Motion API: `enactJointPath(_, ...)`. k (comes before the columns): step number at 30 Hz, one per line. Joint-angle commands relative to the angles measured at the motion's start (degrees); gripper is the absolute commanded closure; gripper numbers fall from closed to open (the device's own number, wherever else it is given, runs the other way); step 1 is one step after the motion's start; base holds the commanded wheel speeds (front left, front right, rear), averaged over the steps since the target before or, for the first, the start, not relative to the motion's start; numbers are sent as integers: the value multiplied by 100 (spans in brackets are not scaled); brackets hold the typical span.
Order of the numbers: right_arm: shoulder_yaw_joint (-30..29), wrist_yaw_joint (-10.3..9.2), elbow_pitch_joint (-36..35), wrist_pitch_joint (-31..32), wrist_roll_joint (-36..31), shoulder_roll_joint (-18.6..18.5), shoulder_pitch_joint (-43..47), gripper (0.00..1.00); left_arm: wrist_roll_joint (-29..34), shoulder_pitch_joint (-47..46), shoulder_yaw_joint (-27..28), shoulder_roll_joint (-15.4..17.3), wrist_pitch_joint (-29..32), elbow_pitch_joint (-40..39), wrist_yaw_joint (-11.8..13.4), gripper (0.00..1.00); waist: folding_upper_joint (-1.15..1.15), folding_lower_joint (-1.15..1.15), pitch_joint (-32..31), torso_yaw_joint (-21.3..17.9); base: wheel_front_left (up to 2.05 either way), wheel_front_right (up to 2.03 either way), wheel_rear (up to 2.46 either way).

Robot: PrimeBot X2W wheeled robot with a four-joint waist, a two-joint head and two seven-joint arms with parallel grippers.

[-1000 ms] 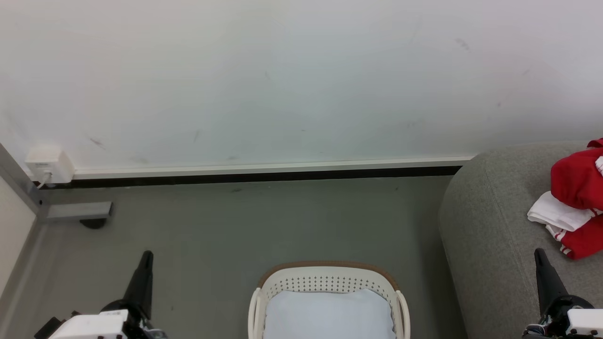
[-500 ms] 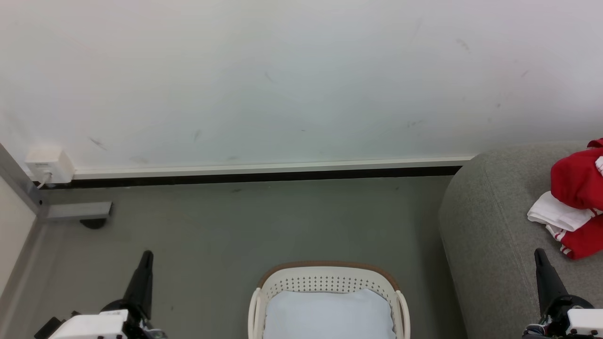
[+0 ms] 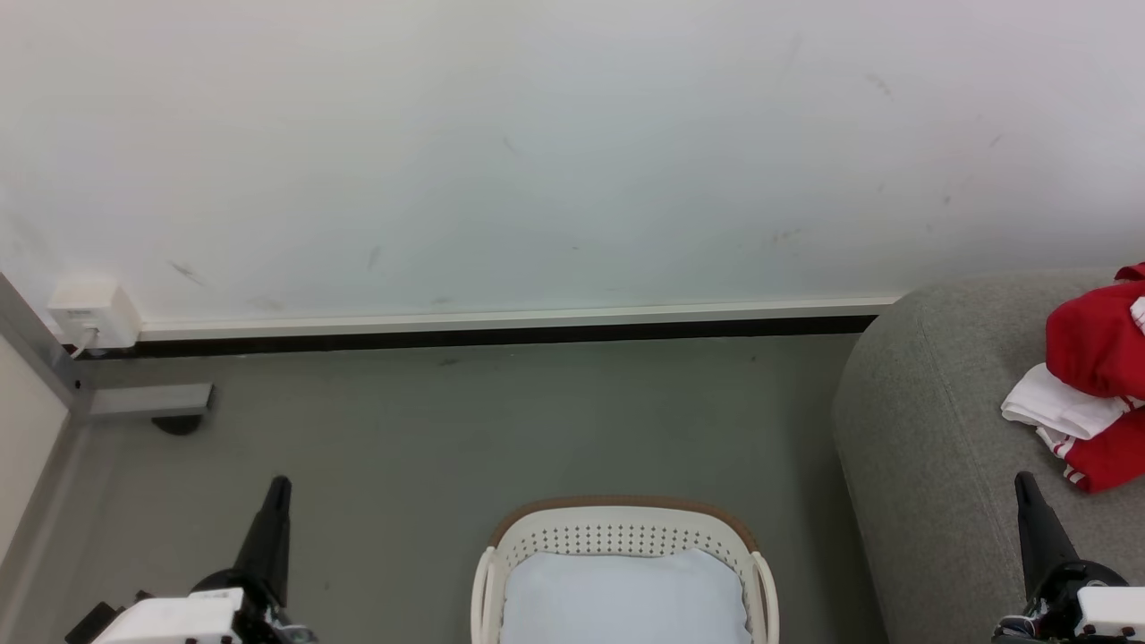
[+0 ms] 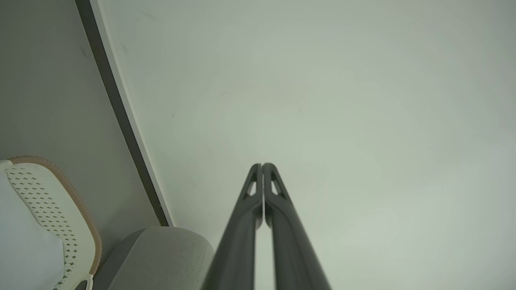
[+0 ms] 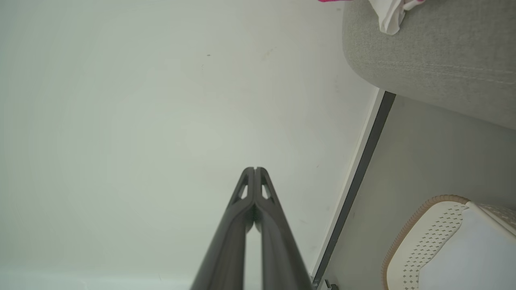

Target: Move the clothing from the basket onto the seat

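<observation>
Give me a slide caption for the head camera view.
Clothing on the seat, pale pad in the basket, left gripper and right gripper shut.

Red-and-white clothing (image 3: 1096,385); grey seat (image 3: 930,429); white perforated basket (image 3: 626,537), brown rim; pale blue-white pad (image 3: 624,601).

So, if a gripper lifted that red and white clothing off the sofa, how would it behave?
The red and white clothing lies crumpled in soft folds on the grey sofa, so it would probably sag and drape. It conforms to the sofa, suggesting light fabric. Red lies over white in layers, so one pinch may lift only part.
</observation>
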Motion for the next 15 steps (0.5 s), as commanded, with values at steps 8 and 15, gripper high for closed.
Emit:
enactJointPath(8,-19,-12,-29,24,8,-38,-36,100,-77,-36,18,10,28,-13,-27,100,0,0,0,0,0,0,0)
enactJointPath(15,-19,-12,-29,23,8,-38,-36,100,-78,-36,18,10,28,-13,-27,100,0,0,0,0,0,0,0)
